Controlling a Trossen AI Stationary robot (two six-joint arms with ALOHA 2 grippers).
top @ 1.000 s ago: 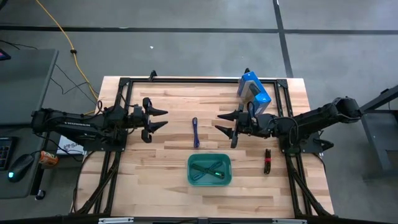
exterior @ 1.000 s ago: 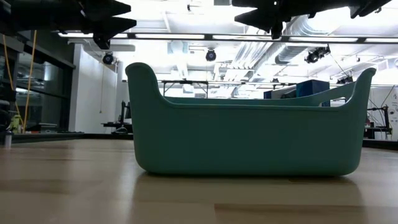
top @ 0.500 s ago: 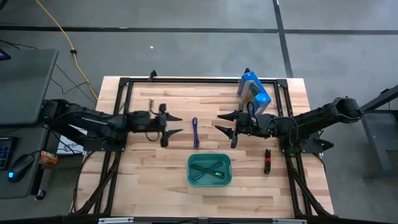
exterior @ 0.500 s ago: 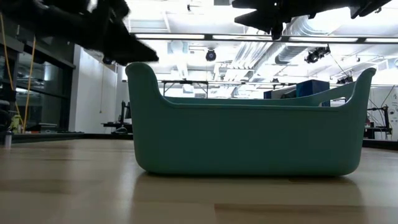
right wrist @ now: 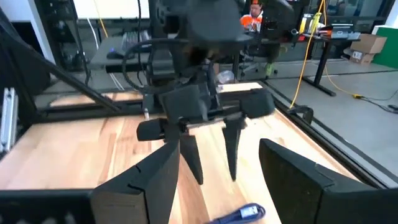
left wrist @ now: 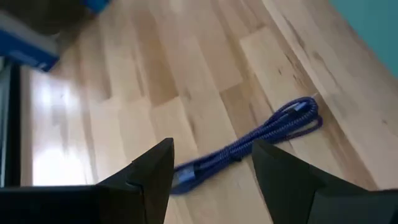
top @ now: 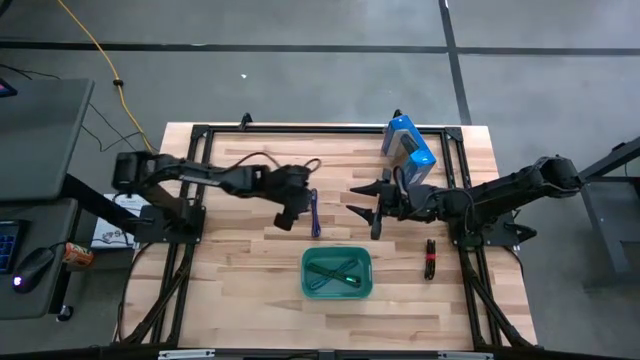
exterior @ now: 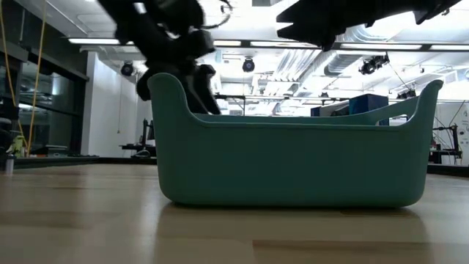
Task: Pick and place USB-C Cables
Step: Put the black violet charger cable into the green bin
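A purple-blue USB-C cable (top: 314, 212) lies flat on the table's middle; in the left wrist view the cable (left wrist: 249, 146) shows just beyond my fingertips. My left gripper (top: 298, 207) hovers open right beside it, slanting down, and touches nothing. My right gripper (top: 365, 201) waits open to the cable's right, held level above the table. The teal tub (top: 308, 285) stands near the front edge with a green cable (top: 345, 270) and a teal one in it. A red-and-black cable (top: 430, 258) lies on the table to the right of the tub.
A blue box (top: 408, 148) stands at the far right of the table. A black frame (top: 300, 128) runs around the table's edges. In the low view the tub (exterior: 293, 169) fills the middle. A person shows in the room behind (right wrist: 254, 9).
My left gripper has swung from the table's left side toward the right, up to the purple-blue cable. It has tipped from level to slanting down and has rolled about its own line. It stays open. The cable has not moved.
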